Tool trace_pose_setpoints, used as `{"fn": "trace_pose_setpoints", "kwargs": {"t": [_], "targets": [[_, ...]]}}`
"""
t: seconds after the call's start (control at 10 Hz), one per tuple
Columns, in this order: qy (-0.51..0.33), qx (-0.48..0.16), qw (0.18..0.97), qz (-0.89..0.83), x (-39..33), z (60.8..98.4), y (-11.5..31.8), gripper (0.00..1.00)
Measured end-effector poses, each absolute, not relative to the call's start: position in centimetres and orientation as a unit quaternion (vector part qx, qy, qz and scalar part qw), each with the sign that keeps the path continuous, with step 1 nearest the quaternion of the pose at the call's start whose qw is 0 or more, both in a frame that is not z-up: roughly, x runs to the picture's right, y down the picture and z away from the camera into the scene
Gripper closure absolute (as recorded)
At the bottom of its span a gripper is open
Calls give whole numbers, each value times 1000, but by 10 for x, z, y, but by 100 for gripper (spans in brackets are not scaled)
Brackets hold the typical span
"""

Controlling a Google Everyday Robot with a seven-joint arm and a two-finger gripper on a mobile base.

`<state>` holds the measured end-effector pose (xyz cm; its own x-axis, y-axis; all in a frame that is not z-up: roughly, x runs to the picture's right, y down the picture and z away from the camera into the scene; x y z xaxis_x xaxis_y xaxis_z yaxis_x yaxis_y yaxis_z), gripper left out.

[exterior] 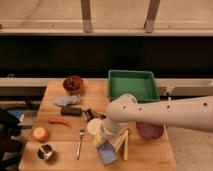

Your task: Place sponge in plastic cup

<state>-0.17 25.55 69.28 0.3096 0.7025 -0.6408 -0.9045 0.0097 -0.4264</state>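
Jaws between fork (80, 142) and purple bowl (150, 131)

It looked like a robotics test space, not a home: a lone wooden table (62, 147) stood against tall glazing with metal mullions (86, 15). Kitchen props lay on it, a green bin (131, 74), a fork (80, 142) and an apple (40, 133). A white arm (170, 112) held its gripper (106, 147) low over the table's front edge.

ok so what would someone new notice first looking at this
The big white arm stretched in from the right dominates the view. Its gripper is low over the front of the wooden table, with a blue sponge at its tip. Next comes the bright green bin at the back right, then the white cup just left of the gripper.
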Motion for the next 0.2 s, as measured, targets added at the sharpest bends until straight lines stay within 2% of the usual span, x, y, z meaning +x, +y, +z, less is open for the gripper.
{"fn": "trace_pose_setpoints", "kwargs": {"t": [0.2], "targets": [[120, -404, 702, 575, -3, 691, 254, 20]]}}
